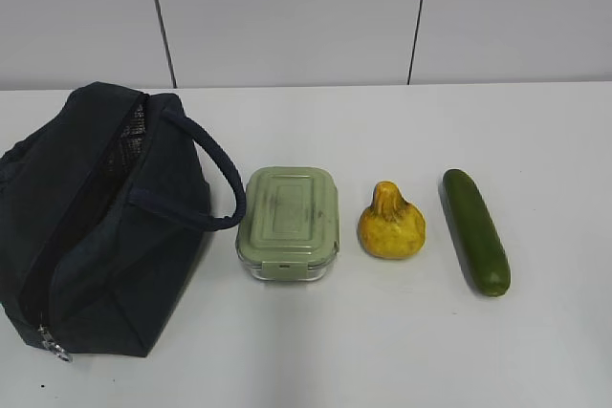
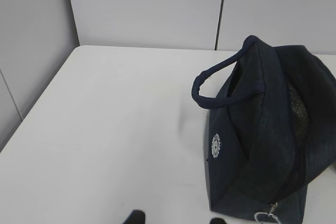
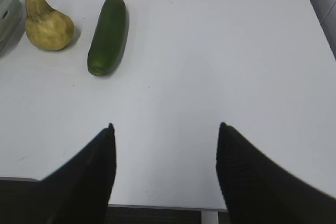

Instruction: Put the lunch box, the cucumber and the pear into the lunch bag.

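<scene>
**Nothing packed yet: all three items lie outside the bag**

Start with what is nearest you. In the right wrist view the right gripper (image 3: 165, 129) hangs over bare tabletop (image 3: 220, 51) near its front edge, jaws spread wide with nothing between them. In the left wrist view only two dark finger tips of the left gripper (image 2: 176, 217) peek in at 6 o'clock; they stand apart and hold nothing, though so little shows that you cannot judge how wide they are.

From the right gripper, the cucumber (image 3: 107, 34) lies toward 11 o'clock, and the pear (image 3: 48, 26) is just beyond it at 10 o'clock, well apart from the jaws. A corner of the lunch box (image 3: 7, 17) shows at the far left edge of that view.

In the exterior view the row reads clearly. The lunch bag (image 1: 96, 217) sits at 9 o'clock, lying open along its top with the zipper pull (image 1: 53, 343) at the near end. One loop handle (image 1: 215, 174) arches toward the lunch box (image 1: 289, 223), which sits just beside the bag at about centre, lid shut. The pear (image 1: 391, 222) stands to its right, neck pointing away from you, and the cucumber (image 1: 475, 231) lies at 3 o'clock, lengthwise front to back. None of the items touch each other.

By my reading you are at the very start: the bag looks ready to receive, all three items are still to be picked and placed, and neither arm has closed in on anything.
</scene>
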You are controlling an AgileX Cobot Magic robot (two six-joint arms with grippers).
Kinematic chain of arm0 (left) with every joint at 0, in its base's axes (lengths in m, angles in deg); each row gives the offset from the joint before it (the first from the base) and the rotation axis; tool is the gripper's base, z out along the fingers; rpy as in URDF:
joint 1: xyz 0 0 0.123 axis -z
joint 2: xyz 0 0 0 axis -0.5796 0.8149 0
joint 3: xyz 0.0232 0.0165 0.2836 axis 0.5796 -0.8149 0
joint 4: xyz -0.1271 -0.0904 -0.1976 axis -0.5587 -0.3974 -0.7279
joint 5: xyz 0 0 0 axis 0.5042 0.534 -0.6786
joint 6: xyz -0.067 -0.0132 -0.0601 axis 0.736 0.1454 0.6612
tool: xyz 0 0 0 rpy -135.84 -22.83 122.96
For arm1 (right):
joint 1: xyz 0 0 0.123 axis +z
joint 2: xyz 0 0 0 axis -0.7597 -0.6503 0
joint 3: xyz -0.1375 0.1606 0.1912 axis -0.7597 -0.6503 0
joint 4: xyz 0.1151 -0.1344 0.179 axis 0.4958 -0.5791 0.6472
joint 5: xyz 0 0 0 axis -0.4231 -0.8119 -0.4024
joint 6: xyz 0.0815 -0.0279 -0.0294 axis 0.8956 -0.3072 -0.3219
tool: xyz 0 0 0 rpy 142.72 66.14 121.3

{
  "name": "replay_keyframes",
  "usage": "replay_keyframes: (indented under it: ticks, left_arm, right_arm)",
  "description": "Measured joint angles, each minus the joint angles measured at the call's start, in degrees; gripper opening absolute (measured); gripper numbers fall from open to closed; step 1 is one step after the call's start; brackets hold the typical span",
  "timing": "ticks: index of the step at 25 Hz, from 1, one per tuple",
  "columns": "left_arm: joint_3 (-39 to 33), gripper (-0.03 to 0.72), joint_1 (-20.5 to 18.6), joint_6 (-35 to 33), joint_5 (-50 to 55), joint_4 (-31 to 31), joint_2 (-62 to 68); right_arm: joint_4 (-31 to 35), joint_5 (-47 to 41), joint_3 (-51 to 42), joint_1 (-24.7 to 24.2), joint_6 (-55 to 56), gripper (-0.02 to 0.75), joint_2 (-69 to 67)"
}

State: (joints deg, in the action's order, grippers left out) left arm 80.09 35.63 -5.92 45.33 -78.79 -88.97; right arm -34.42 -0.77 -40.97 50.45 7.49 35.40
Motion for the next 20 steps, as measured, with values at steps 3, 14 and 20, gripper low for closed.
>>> replay_keyframes:
  ticks: [3,14,20]
  left_arm:
    - [0.0,0.238,0.0,0.0,0.0,0.0,0.0]
    - [0.0,0.238,0.0,0.0,0.0,0.0,0.0]
    - [0.0,0.238,0.0,0.0,0.0,0.0,0.0]
  right_arm:
    - [0.0,0.0,0.0,0.0,0.0,0.471,0.0]
    - [0.0,0.0,0.0,0.0,0.0,0.471,0.0]
    - [0.0,0.0,0.0,0.0,0.0,0.471,0.0]
